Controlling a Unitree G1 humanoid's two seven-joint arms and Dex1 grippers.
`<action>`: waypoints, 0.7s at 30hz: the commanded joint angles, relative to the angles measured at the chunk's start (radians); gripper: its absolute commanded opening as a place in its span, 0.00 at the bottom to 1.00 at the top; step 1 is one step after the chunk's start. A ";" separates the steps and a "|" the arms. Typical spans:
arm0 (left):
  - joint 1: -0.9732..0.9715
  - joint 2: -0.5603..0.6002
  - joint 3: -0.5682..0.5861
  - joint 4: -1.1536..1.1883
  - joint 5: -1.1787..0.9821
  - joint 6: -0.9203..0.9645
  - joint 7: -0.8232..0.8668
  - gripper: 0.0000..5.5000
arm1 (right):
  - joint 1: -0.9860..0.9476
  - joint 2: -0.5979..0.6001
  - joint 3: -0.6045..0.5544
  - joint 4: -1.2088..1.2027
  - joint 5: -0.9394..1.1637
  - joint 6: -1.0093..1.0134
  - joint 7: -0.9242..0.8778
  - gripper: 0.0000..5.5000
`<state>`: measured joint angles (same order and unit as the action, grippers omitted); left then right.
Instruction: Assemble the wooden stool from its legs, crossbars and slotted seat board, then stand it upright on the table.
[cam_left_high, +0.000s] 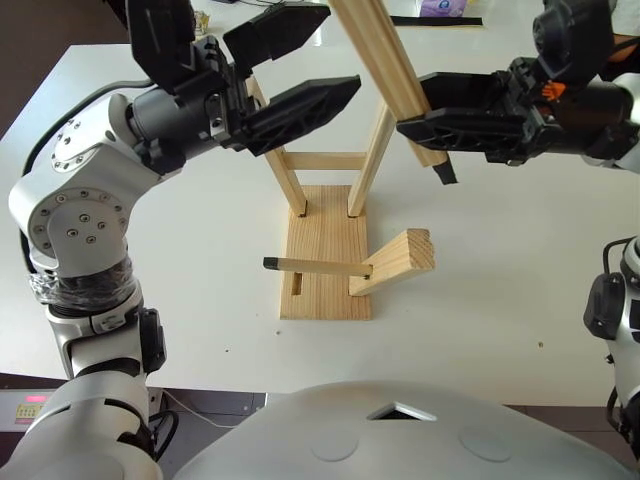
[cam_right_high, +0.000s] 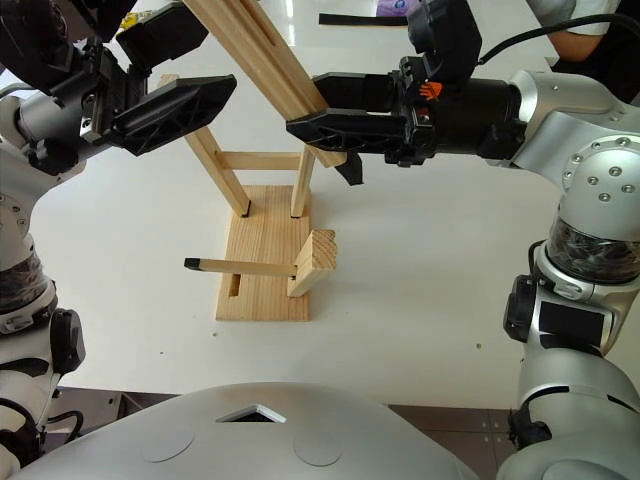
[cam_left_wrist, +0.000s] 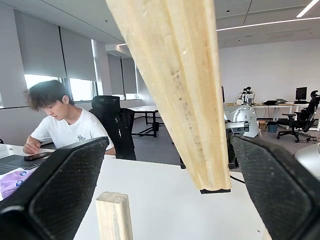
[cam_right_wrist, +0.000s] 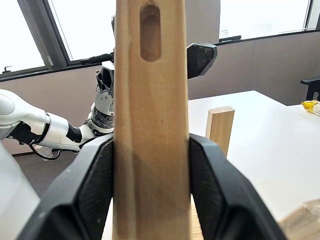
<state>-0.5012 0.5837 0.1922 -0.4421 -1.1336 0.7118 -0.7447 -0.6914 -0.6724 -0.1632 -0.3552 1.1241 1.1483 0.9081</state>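
R gripper (cam_left_high: 412, 104) clamps leg (cam_left_high: 378, 40) aloft

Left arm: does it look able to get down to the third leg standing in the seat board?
Probably yes. The left gripper is open and empty, up beside the standing legs. The third leg stands in the seat board nearer the robot, with nothing over it.

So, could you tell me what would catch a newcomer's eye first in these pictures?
The right gripper clamps a long wooden leg tilted above the table, with the open left gripper just beside it. Below them the seat board lies flat, two legs standing in it joined by a crossbar, and another leg standing in its near end.
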 joint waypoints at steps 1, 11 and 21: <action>-0.046 0.010 -0.017 0.008 -0.022 0.031 -0.004 0.82 | -0.007 -0.043 0.022 -0.015 0.015 -0.001 0.049 0.37; -0.105 0.001 -0.032 0.039 -0.083 0.072 -0.026 0.82 | 0.036 -0.084 0.073 -0.036 -0.011 -0.035 0.119 0.37; -0.054 0.038 -0.036 0.009 -0.084 0.094 -0.101 0.79 | 0.036 -0.101 0.090 -0.040 -0.023 -0.062 0.131 0.37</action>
<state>-0.5700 0.6088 0.1618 -0.4164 -1.2182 0.7946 -0.8312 -0.6523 -0.7572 -0.0792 -0.3861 1.1126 1.1020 1.0285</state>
